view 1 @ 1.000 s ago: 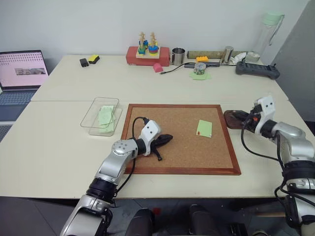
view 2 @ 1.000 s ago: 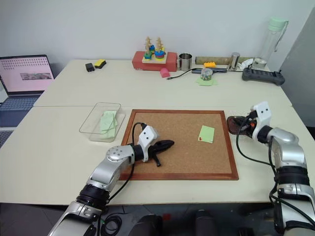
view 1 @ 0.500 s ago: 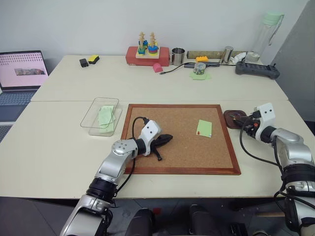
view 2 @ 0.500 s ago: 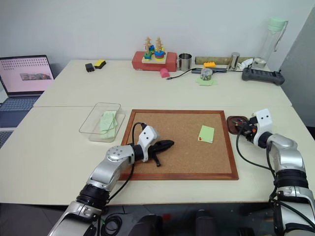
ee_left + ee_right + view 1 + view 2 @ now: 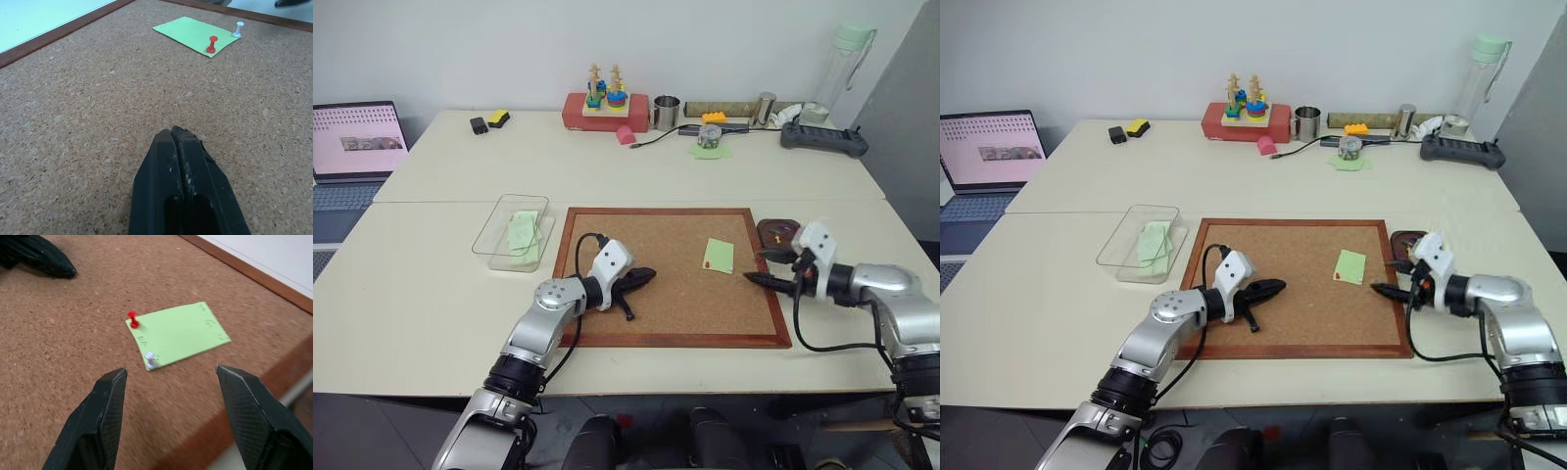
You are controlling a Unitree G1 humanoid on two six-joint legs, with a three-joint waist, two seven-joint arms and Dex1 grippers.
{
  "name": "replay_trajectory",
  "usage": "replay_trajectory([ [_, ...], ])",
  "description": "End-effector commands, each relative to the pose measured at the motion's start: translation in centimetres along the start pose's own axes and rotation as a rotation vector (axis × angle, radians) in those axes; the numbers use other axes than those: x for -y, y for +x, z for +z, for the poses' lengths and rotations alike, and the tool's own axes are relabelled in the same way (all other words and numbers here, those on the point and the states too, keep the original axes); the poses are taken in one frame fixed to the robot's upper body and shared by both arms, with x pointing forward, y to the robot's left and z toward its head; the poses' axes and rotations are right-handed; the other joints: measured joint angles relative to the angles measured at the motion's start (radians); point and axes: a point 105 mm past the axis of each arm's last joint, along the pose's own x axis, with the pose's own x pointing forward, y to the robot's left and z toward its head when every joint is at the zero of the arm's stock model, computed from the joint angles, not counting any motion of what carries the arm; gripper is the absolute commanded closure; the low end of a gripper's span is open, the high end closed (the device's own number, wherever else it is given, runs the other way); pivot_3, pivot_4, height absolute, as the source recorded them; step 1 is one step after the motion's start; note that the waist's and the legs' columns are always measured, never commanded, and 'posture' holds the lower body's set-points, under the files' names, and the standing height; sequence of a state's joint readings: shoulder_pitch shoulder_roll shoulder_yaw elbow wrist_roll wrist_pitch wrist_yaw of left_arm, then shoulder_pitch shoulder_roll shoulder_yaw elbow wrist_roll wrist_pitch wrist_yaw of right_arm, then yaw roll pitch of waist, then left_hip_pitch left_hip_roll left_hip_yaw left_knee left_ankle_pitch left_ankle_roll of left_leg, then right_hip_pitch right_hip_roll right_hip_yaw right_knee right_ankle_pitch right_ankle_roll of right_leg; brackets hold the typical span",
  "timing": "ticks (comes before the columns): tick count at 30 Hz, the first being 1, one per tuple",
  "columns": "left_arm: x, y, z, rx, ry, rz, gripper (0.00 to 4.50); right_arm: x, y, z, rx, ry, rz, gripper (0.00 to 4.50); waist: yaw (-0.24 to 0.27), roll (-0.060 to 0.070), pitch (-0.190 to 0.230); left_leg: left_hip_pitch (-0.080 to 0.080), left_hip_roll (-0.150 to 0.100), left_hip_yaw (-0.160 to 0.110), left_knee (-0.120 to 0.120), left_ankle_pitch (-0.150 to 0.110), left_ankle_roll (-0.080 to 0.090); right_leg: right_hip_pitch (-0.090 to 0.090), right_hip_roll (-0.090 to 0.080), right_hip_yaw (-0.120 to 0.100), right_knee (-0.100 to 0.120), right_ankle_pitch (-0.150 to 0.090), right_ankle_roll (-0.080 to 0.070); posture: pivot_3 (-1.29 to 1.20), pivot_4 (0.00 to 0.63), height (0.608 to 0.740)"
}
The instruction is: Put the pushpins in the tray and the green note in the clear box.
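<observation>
The green note (image 5: 719, 256) lies on the right half of the cork board (image 5: 675, 294). A red pushpin (image 5: 132, 319) and a small white pin (image 5: 150, 360) stand in two corners of one of its edges. My right gripper (image 5: 766, 267) is open at the board's right edge, pointing at the note from a short distance. Behind it, just off the board, sits the dark tray (image 5: 773, 230). My left gripper (image 5: 644, 276) rests shut on the board's left part, empty. Left of the board, the clear box (image 5: 489, 235) has green paper inside.
Along the table's far edge stand a red toy block stand (image 5: 605, 108), a metal cup (image 5: 667, 112), a bottle (image 5: 847, 64) and a black controller (image 5: 822, 137). A laptop (image 5: 357, 137) sits far left. A black cable trails from each wrist.
My right gripper has swung from over the tray toward me and leftward to the board's right edge, and its fingers have spread. The left arm has stayed still.
</observation>
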State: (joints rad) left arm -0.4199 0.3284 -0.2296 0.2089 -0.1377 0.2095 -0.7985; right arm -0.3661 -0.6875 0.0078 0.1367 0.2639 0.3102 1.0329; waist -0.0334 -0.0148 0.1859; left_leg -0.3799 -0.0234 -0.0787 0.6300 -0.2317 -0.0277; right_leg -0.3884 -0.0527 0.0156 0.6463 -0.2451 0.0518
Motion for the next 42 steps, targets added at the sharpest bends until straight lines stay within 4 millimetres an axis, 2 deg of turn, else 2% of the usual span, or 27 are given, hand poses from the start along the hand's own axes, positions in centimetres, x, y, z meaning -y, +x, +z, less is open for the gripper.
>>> replay_trajectory([
  [1,0.6,-0.4,-2.6,-0.097,-0.037,-0.02,4.5,0.1,1.2,0.9,0.035,-0.041,-0.015,1.48,0.001,0.0,0.0,0.0,0.0,0.0,0.0,0.0,0.0,0.0,0.0,0.0,0.0,0.0,0.0,0.0,0.15,0.74],
  [7,0.7,-0.5,-2.8,-0.1,-0.04,-0.018,4.5,0.6,1.7,0.2,0.041,-0.026,-0.021,1.48,0.001,0.0,0.0,0.0,0.0,0.0,0.0,0.0,0.0,0.0,0.0,0.0,0.0,0.0,0.0,0.0,0.15,0.74],
  [10,0.7,-0.5,-2.8,-0.101,-0.042,-0.015,4.5,0.7,1.7,0.2,0.051,-0.023,-0.02,1.91,0.001,0.0,0.0,0.0,0.0,0.0,0.0,0.0,0.0,0.0,0.0,0.0,0.0,0.0,-0.001,0.0,0.15,0.74],
  [20,0.8,-0.7,-3.1,-0.11,-0.045,-0.016,4.5,0.5,2.0,0.1,0.069,-0.02,-0.006,3.99,0.0,0.0,0.0,0.0,0.0,0.0,0.0,0.0,0.0,0.0,0.0,0.0,0.0,0.0,-0.001,0.0,0.15,0.74],
  [21,0.8,-0.7,-3.1,-0.111,-0.045,-0.016,4.5,0.4,2.0,0.1,0.07,-0.019,-0.004,4.37,0.0,0.0,0.0,0.0,0.0,0.0,0.0,0.0,0.0,0.0,0.0,0.0,0.0,0.0,-0.001,0.0,0.15,0.74],
  [26,0.8,-0.8,-3.2,-0.113,-0.045,-0.015,4.5,0.2,1.8,0.4,0.084,-0.017,0.011,4.46,0.0,0.0,0.0,0.0,0.0,0.0,0.0,0.0,0.0,0.0,0.0,0.0,0.0,0.0,-0.001,0.0,0.15,0.74],
  [36,0.7,-0.8,-3.4,-0.121,-0.042,-0.005,4.5,0.4,0.1,3.6,0.201,0.092,0.036,4.46,0.001,0.0,0.0,0.0,0.0,-0.001,0.0,0.0,0.0,0.0,0.0,0.0,0.0,0.001,-0.001,0.0,0.15,0.74],
  [42,0.8,-0.8,-3.6,-0.127,-0.04,-0.009,4.5,1.5,-1.1,4.9,0.256,0.151,-0.009,4.46,0.001,0.0,0.0,0.0,0.0,-0.001,0.0,0.0,0.0,0.0,0.0,0.0,0.0,0.0,-0.001,0.0,0.15,0.74],
])
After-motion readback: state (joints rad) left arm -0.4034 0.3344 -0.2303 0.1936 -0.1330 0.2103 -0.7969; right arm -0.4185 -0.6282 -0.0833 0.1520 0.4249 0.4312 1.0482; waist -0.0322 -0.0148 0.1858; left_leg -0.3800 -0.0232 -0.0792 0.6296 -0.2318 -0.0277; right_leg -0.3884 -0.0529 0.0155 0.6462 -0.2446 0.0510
